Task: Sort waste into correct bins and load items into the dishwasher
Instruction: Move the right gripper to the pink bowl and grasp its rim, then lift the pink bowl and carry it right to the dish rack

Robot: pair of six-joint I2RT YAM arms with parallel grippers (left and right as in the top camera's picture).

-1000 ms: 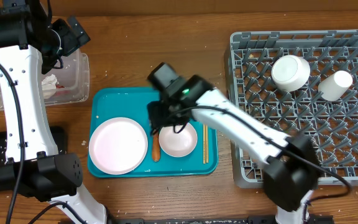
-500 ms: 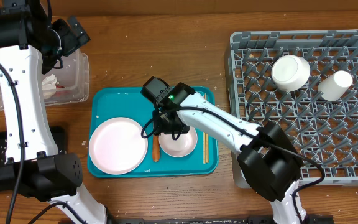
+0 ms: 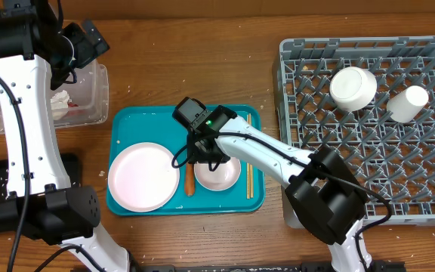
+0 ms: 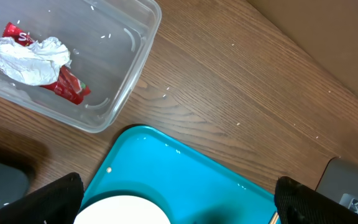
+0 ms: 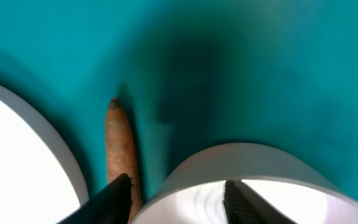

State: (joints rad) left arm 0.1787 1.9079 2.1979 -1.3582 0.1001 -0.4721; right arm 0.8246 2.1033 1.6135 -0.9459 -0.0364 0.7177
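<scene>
Wooden table (image 3: 202,68), right gripper (image 5: 176,190) astride bowl (image 3: 223,175) rim on teal tray (image 3: 138,125) — grip unclear, left gripper (image 4: 179,199) wide-open.

Tray (image 3: 146,125) centre: plate (image 3: 143,177) left, carrot (image 3: 189,182) middle, bowl (image 3: 219,173) right. Tub (image 4: 140,59) behind-left, napkin (image 4: 33,57), wrapper (image 4: 68,86) inside. Rack (image 3: 308,94) right, holds second bowl (image 3: 353,88), cup (image 3: 407,103).

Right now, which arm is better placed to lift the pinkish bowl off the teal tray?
Right. The right hand straddles the rim of the pinkish bowl; the left hand hangs open near the clear tub.
</scene>
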